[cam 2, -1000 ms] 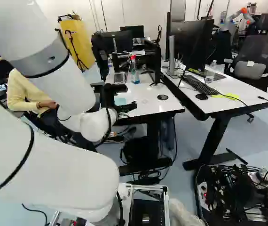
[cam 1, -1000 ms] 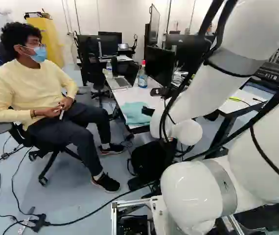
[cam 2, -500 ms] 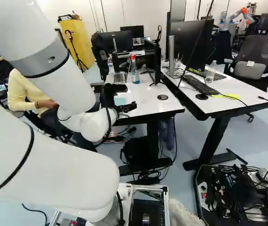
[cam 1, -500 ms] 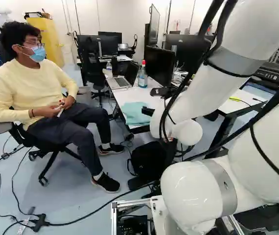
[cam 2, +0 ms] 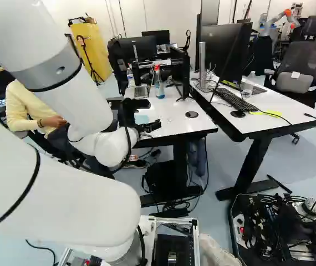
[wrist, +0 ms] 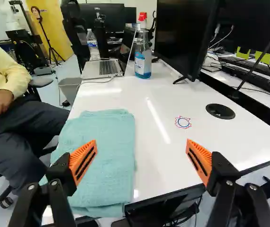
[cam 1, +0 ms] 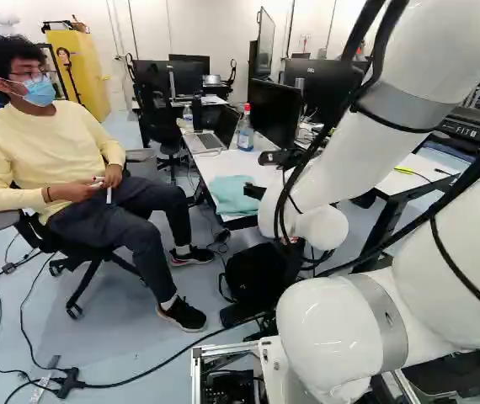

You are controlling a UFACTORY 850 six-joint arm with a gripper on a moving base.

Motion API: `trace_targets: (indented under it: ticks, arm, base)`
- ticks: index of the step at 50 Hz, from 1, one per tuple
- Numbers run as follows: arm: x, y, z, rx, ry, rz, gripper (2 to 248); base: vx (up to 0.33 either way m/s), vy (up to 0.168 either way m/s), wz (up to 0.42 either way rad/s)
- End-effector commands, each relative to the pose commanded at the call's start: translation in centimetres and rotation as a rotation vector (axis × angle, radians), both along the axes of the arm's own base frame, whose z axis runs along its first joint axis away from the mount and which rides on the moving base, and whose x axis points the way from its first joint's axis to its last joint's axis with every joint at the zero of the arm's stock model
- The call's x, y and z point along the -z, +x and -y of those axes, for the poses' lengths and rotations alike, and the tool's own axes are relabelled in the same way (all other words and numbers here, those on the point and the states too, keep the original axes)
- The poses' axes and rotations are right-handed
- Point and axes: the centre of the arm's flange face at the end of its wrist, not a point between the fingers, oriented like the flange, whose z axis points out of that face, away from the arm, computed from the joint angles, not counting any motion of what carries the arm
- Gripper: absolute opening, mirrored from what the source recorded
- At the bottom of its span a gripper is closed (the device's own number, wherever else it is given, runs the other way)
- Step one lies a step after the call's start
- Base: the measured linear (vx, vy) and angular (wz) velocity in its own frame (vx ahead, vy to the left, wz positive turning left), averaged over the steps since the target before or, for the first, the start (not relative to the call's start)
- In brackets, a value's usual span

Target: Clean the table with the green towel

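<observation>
- Nearest, the white arm point(cam 2: 64, 94) rises from its base joint and reaches forward, ending over the close end of a white table point(wrist: 166, 165).
- At the right of the right base view, a black tray point(cam 2: 233, 221) full of cables and small parts sits low beside the base.
- The gripper point(cam 2: 153, 114) has its two orange-padded fingers spread wide, with a broad gap between them, and it has hold of nothing.
- Under the table, a black bag point(cam 1: 255, 273) rests on the floor.
- The green towel point(wrist: 102, 137) lies folded on the near left corner of the tabletop, reaching its near edge; in the wrist view, one finger overlaps it.
- Right of the towel, a small red and blue mark point(wrist: 183, 122) shows on the white surface, with a round black disc point(wrist: 220, 111) further right.
- Beyond the towel, an open laptop point(wrist: 99, 69) stands beside a clear bottle point(wrist: 143, 64) with a red top.
- To their right is a black monitor point(wrist: 182, 35).
- A second white table point(cam 2: 274, 119) stands alongside, bearing a black keyboard point(cam 2: 237, 101).
- Far back, a yellow cabinet point(cam 2: 94, 50) stands against the wall, and another robot point(cam 2: 277, 19) shows at the upper right of the right base view.
</observation>
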Motion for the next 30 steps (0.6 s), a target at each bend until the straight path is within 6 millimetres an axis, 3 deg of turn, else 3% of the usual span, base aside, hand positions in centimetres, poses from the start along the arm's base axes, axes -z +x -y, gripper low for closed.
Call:
trace_targets:
  ticks: [30]
  arm:
    - [-1.0, 1.1, -0.8, -0.029, 0.0, 0.025, 247]
  base:
    - [0.0, 0.0, 0.0]
